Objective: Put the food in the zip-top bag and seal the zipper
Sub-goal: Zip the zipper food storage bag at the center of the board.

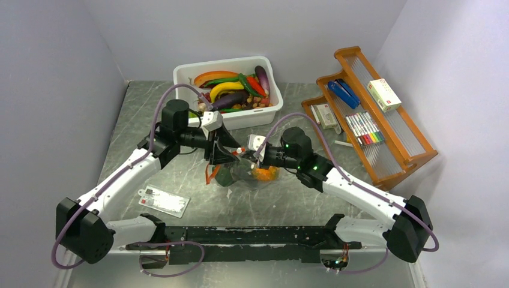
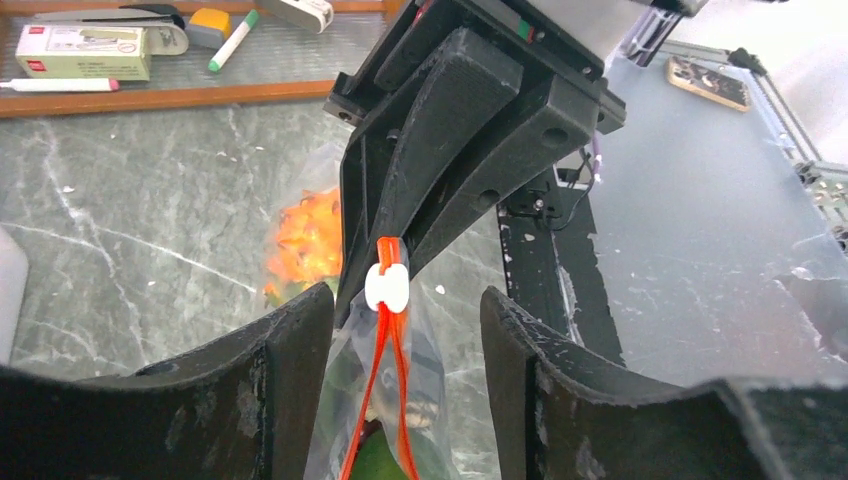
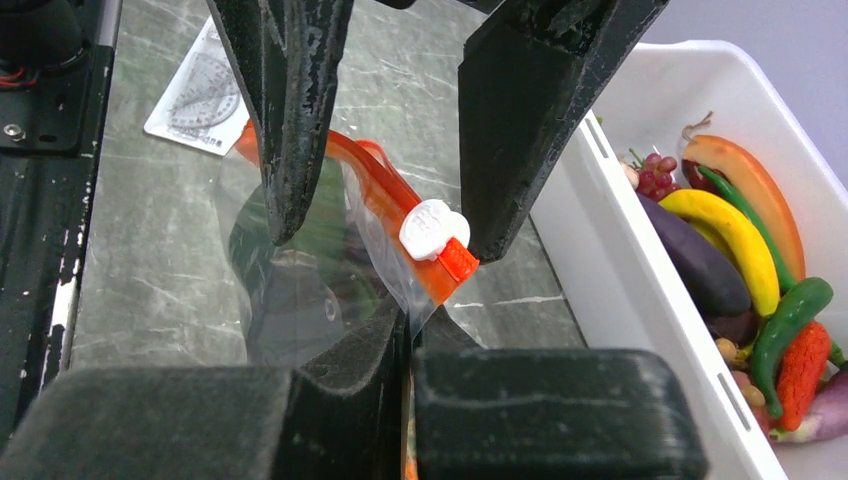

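We see the grey marbled tabletop [image 1: 288, 204] between pale walls, with both arms bent inward to meet mid-table before the white plastic tub [image 1: 258, 118]. The right gripper [image 3: 410, 345] is clenched on the end of the clear plastic zip-top bag [image 3: 300, 300]. The left gripper [image 2: 405, 310] stands released, astride the orange-red zipper [image 3: 385, 195] and white slider [image 3: 430, 228]. Orange toy food [image 2: 305, 240] shows inside the bag.

Plain pale grey walls [image 1: 60, 60] stood at the left, the back and the right of the frame. A dark grey-green table top [image 1: 288, 204] with thin white marble lines filled the middle. At the upper right sat an orange-brown wooden rack [image 1: 399, 141] with ridged clear shelves. The light was soft and even.
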